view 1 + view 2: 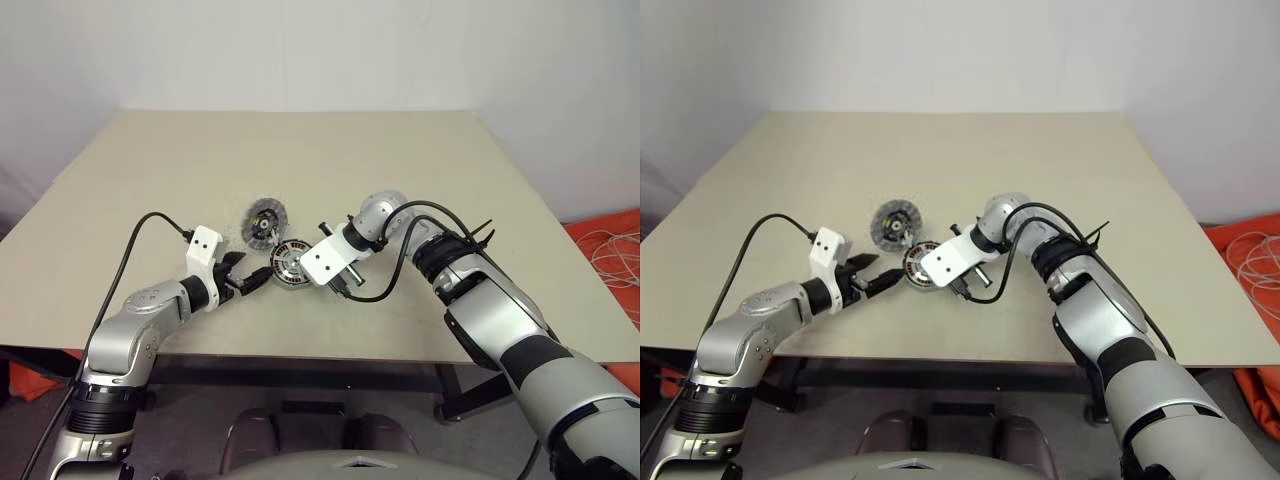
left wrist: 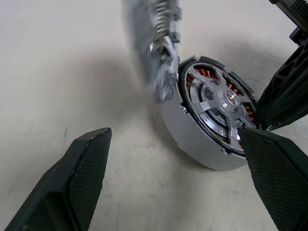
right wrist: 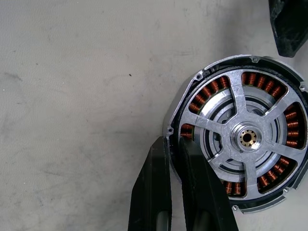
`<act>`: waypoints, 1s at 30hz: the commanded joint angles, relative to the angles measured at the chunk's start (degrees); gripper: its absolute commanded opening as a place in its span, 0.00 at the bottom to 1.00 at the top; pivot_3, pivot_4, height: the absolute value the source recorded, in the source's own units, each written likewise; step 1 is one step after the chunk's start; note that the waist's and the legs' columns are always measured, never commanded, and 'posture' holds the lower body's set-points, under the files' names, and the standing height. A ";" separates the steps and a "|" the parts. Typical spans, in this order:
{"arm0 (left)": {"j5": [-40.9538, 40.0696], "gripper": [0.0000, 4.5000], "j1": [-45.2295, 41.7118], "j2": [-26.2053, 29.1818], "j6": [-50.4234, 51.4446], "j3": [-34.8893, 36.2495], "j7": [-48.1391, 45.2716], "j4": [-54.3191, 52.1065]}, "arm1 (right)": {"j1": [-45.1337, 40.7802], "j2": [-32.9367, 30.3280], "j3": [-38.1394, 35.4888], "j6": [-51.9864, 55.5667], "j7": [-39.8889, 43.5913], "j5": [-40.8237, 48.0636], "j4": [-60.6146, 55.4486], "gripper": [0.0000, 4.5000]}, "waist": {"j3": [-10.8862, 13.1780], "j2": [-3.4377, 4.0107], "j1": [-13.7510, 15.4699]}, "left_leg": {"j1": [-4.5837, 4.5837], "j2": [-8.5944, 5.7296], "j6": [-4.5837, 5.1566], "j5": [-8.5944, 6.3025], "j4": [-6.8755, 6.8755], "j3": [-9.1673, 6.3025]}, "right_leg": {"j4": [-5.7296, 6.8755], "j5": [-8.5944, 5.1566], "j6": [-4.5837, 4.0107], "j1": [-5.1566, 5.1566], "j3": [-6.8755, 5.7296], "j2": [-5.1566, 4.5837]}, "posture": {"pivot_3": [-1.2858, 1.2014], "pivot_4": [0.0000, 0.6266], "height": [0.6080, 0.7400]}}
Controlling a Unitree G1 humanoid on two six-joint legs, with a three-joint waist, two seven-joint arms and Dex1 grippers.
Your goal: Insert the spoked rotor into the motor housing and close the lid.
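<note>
The silver spoked rotor (image 3: 245, 137) is seated in the round copper-wound motor housing (image 3: 179, 111), whose rim is pinched by the right gripper (image 3: 174, 144); the left gripper (image 2: 178, 149) is spread beside it

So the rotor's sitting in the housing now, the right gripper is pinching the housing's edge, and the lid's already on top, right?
Not quite: the lid is not on top; it stands tilted up at the edge of the motor housing, as the left eye view shows. The spoked rotor sits in the housing, and the right gripper pinches its edge.

Head overview, wrist close-ups on motor housing (image 3: 243, 137)
</note>
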 commanded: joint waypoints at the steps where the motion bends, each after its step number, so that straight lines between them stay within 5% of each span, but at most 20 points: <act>1: 0.07 1.00 -0.54 0.10 -1.10 -0.01 0.06 -1.75 | -1.27 -0.21 -0.88 -0.11 -0.08 0.29 -0.04 0.00 | 0.00 0.00 0.00 | 0.00 0.00 0.00 0.00 0.00 0.00 | 0.00 0.00 0.00 0.00 0.00 0.00 | 0.52 0.00 1.00; 5: 0.21 1.00 -0.60 -0.07 -1.31 -0.23 0.14 -1.53 | -0.26 -0.29 -3.33 5.48 1.54 3.28 -2.70 0.00 | 0.00 0.00 0.04 | -0.01 0.00 0.00 0.00 0.00 0.00 | 0.00 0.00 0.00 -0.01 0.00 0.00 | 0.52 0.00 1.00; 10: 0.31 1.00 0.18 -0.44 -1.75 -0.26 0.35 -1.46 | 4.39 -1.09 -8.15 30.81 10.05 11.45 -15.84 0.00 | 0.00 0.00 0.25 | -0.16 -0.01 0.02 0.00 0.00 -0.03 | -0.04 0.00 0.00 -0.08 -0.01 0.00 | 0.52 0.00 1.00; 15: 0.51 1.00 0.81 -0.89 -2.22 -0.42 0.65 -1.54 | 8.88 -4.66 -6.81 49.96 9.90 9.60 -29.48 0.00 | 0.00 0.00 0.62 | -0.35 -0.02 0.27 0.08 0.00 -0.03 | -0.11 0.00 0.00 -0.22 -0.02 0.00 | 0.52 0.00 1.00; 30: 0.72 1.00 2.61 -1.98 -2.91 -0.85 1.50 -2.45 | 1.59 1.70 -13.21 104.17 -12.34 13.71 -33.64 0.00 | 0.04 0.07 1.75 | 0.03 -0.05 -0.24 0.14 -0.05 -0.11 | -0.08 0.01 0.04 0.08 -0.01 0.00 | 0.52 0.00 1.00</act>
